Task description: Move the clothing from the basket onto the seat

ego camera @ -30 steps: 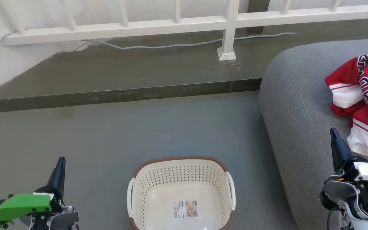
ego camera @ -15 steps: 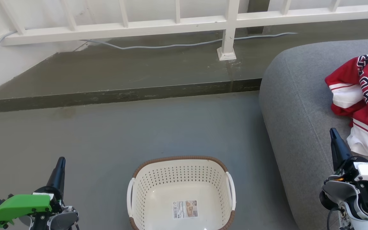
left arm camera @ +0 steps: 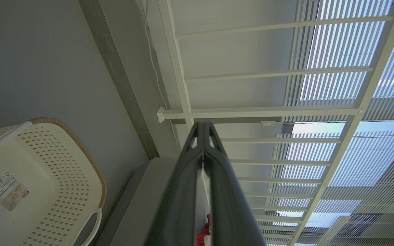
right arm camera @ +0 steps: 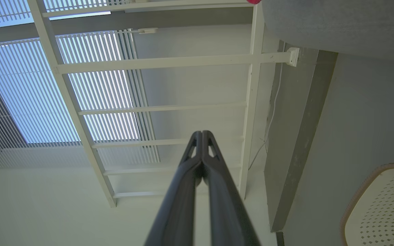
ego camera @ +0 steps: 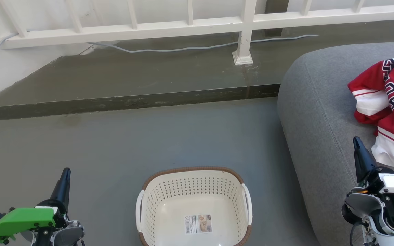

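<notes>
**Desk:** What has changed in the last second?

**Photographer:** Nothing. Both arms and every object are where they were a second ago. The grey upholstered seat carries the red lettered clothing, which lies crumpled on the cushion top. It sits well in from the seat's left edge and rounded far corner, and the picture's right border cuts it off. The cream perforated basket stands on the floor near the seat's left edge, with only its paper label on the bottom.

**Desk:** And for the task?

**Photographer:** It looks finished, since the basket is emptied and the garments are on the seat. The left gripper is pressed shut on nothing, low at the left over bare floor. The right gripper is likewise closed and empty, and it hangs over the seat's near part just short of the clothing's white hem.

**Desk:** The setting?

**Photographer:** The grey concrete floor rises in one darker step along its far edge. A white railing is bolted on the step, and a pale cable trails along its foot. The wrist views show slatted blinds beyond the rails.
</notes>
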Tool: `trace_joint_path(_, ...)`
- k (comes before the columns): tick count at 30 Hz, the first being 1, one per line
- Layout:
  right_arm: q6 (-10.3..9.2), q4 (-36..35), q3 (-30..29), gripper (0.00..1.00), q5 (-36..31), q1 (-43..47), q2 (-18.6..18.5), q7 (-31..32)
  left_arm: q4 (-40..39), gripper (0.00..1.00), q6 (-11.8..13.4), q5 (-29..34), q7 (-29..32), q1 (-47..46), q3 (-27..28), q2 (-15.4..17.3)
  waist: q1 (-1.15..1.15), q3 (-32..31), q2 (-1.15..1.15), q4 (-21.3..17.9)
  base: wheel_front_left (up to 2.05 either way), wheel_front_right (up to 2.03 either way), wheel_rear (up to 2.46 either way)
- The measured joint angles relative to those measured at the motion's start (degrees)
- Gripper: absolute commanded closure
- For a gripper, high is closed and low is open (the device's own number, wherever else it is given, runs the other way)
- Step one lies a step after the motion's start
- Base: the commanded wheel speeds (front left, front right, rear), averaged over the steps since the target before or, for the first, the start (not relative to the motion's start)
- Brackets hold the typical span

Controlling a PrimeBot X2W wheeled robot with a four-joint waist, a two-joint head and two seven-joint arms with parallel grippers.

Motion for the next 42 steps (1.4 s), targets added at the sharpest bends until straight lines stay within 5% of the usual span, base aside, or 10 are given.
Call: trace_joint_path(42, 0.00, -0.14, 0.11, 1.00, 0.14, 0.00, 0.03, -0.01, 0.12, 1.00, 0.00, 0.00, 0.01, -0.64, 0.14, -0.09, 0.00, 0.00, 0.00, 0.00, 0.00, 0.00, 0.00)
